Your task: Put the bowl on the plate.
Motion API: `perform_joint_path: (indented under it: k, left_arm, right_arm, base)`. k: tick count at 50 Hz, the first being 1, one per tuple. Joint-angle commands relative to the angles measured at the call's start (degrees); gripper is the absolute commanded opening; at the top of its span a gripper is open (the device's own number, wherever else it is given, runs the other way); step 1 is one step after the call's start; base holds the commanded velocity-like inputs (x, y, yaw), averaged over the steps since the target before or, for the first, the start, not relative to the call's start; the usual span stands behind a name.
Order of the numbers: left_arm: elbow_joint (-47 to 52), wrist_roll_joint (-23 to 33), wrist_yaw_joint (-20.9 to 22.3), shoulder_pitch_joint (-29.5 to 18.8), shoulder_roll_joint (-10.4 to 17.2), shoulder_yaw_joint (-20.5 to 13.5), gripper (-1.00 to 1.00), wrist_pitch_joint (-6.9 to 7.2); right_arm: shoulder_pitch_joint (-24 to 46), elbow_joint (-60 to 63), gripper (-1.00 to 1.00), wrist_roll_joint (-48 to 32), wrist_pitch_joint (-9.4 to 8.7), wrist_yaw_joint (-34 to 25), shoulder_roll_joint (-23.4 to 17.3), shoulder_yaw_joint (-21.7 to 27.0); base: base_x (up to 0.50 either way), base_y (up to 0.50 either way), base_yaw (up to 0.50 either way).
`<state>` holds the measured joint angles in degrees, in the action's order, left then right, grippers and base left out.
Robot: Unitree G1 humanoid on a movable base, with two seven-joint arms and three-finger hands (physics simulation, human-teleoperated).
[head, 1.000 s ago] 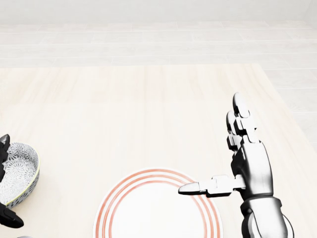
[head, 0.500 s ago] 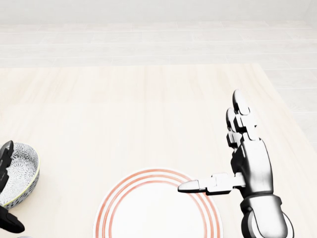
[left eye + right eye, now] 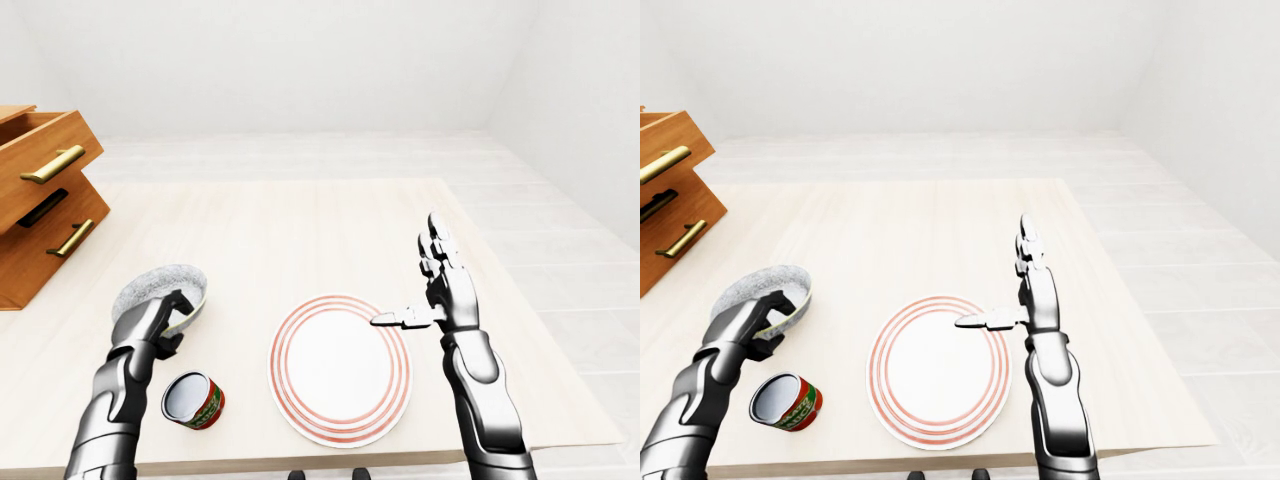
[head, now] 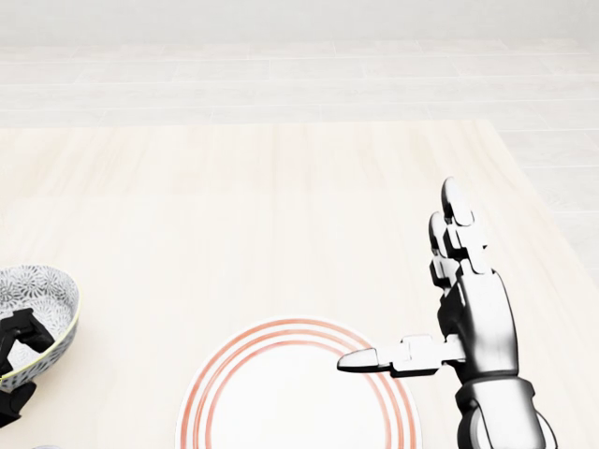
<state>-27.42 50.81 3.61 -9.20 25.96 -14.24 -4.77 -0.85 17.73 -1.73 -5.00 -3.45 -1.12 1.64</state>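
A grey patterned bowl (image 3: 157, 290) with a yellow-green rim is held tilted and lifted at the left of the table, my left hand (image 3: 163, 325) shut on its near rim. In the head view the bowl (image 4: 36, 304) shows at the left edge. The white plate (image 3: 338, 368) with red rings lies on the table below centre. My right hand (image 3: 432, 290) stands open and upright beside the plate's right edge, thumb pointing left over the rim, holding nothing.
A red and green can (image 3: 194, 400) lies on its side near the table's bottom edge, below the bowl. A wooden drawer unit (image 3: 40, 205) with brass handles stands at the left. The table's right edge (image 3: 520, 310) runs close to my right arm.
My left hand has closed on the bowl and raised it, tipping it and shifting it slightly right. The right hand has barely moved.
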Motion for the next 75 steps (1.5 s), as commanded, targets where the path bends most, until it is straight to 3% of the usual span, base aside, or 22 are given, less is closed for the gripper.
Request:
perform_joint_path:
  k: [1, 5, 20, 29, 36, 52, 65, 71, 75]
  left_arm:
    - [0.6, 0.3, 0.4, 0.3, 0.2, -0.1, -0.51, 0.18]
    - [1.1, 0.6, 0.9, 0.4, 0.2, -0.2, -0.62, 0.40]
    - [3.1, 2.4, 2.4, -0.5, 1.1, -0.4, -0.73, 1.03]
    - [5.4, 2.6, 4.2, -1.3, 1.1, -1.0, -1.00, 1.55]
    - [8.8, 3.6, 6.5, -1.8, 0.9, -1.2, -1.00, 3.04]
    - [17.4, 5.0, 11.8, -2.1, 0.6, -2.6, -1.00, 4.96]
    - [26.1, 5.4, 15.5, -1.3, -0.7, -4.1, -1.00, 5.57]
    - [30.7, 6.0, 18.2, -0.6, -2.1, -4.3, -1.00, 6.60]
    - [33.3, 6.7, 19.0, -0.2, -2.7, -4.1, -1.00, 6.37]
  right_arm:
    - [-0.7, 0.6, 1.00, 0.0, 0.00, 0.0, 0.0, -0.1]
    - [-0.7, 0.6, 1.00, 0.1, 0.00, 0.0, 0.2, -0.1]
    - [-0.9, 1.4, 1.00, 0.1, 0.00, 0.0, 0.1, -0.2]
    - [0.2, 1.8, 1.00, 0.0, 0.00, -0.2, -0.1, 0.0]
    - [0.6, 1.8, 1.00, 0.2, 0.00, -0.3, -0.2, 0.1]
    - [1.5, 1.0, 1.00, 0.0, 0.00, -0.3, -0.2, 0.1]
    - [0.4, 1.2, 1.00, -0.1, 0.00, -0.1, 0.0, 0.0]
    - [-0.4, 1.3, 1.00, -0.2, 0.00, -0.1, 0.0, -0.1]
    - [-0.8, 1.3, 1.00, -0.2, 0.00, -0.1, 0.1, -0.2]
  base:
    - [0.00, 0.00, 0.00]
    - [0.00, 0.00, 0.00]
    - [0.00, 0.00, 0.00]
    - [0.00, 0.00, 0.00]
    - [0.00, 0.00, 0.00]
    - [0.00, 0.00, 0.00]
    - [0.00, 0.00, 0.00]
    - [0.00, 0.00, 0.00]
    - [0.00, 0.00, 0.00]
